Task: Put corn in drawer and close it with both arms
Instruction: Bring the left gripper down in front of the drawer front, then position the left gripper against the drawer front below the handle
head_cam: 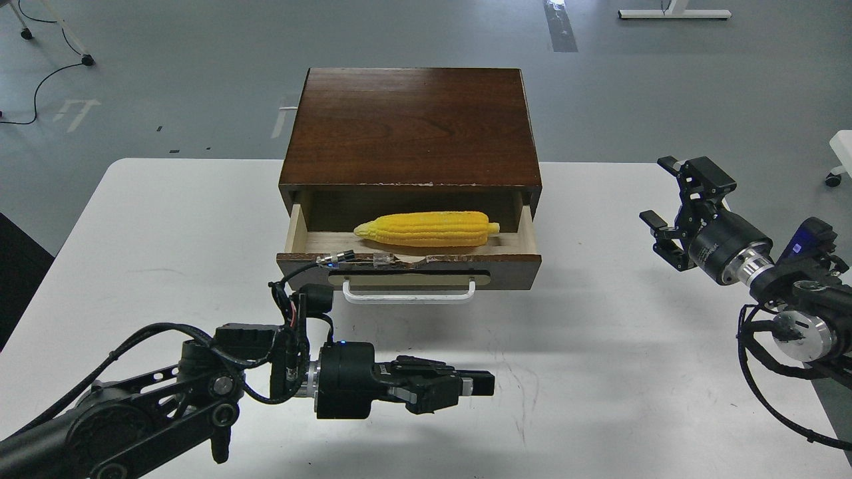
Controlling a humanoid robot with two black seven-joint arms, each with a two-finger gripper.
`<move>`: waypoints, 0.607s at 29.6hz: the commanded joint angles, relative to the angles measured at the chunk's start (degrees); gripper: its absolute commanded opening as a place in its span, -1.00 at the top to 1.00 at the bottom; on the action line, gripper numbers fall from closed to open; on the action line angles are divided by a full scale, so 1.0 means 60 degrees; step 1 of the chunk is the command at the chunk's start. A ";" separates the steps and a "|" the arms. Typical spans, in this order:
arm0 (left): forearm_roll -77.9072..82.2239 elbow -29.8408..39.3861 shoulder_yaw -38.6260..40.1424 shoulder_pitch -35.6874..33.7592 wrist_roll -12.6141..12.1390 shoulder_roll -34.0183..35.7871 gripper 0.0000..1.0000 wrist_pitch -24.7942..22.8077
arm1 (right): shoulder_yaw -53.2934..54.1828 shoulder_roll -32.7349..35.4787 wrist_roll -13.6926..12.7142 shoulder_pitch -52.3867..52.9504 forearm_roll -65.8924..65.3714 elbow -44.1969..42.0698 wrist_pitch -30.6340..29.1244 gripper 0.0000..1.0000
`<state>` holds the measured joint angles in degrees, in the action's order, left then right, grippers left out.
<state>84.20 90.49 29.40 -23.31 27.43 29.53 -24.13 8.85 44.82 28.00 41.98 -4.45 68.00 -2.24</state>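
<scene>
Corn (428, 229): lies crosswise inside open drawer (409, 271).
Left tool (480, 384): clenched, empty, nearer, lower centre, below the drawer.
Right tool (667, 199): released.

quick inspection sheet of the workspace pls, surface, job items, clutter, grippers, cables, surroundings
surface: white table, scuffed, bare in front of the cabinet
job's things: corn lies lengthwise inside the open drawer; white handle free
clutter: nothing seen
grippers: left gripper low over the table in front of the drawer, jaws closed and empty; right gripper off to the right, jaws open and empty
cables: black cable loops on both arms; one cable on the floor, far left
surroundings: grey floor, white furniture base far back
</scene>
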 commanded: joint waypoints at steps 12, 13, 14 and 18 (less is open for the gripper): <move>-0.1464 -0.0902 0.0065 0.0018 -0.0249 0.0439 1.00 0.0432 | 0.0005 -0.0028 0.0000 -0.0142 -0.0005 0.0004 0.0007 -0.98; -0.1625 -0.0902 0.0138 0.0018 -0.0366 0.0439 1.00 0.0447 | -0.0010 -0.0028 0.0000 -0.0156 -0.0019 0.0004 0.0007 -0.98; -0.1627 -0.0902 0.0139 0.0018 -0.0367 0.0439 1.00 0.0447 | -0.0010 -0.0028 0.0000 -0.0157 -0.0019 0.0004 0.0007 -0.98; -0.1817 -0.0975 0.0197 0.0018 -0.0440 0.0454 1.00 0.0578 | 0.0005 -0.0028 0.0000 -0.0230 -0.0019 0.0004 0.0007 -0.98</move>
<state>73.99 84.93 30.44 -23.20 25.05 32.18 -21.29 8.79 44.65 28.00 40.92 -4.55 68.03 -2.21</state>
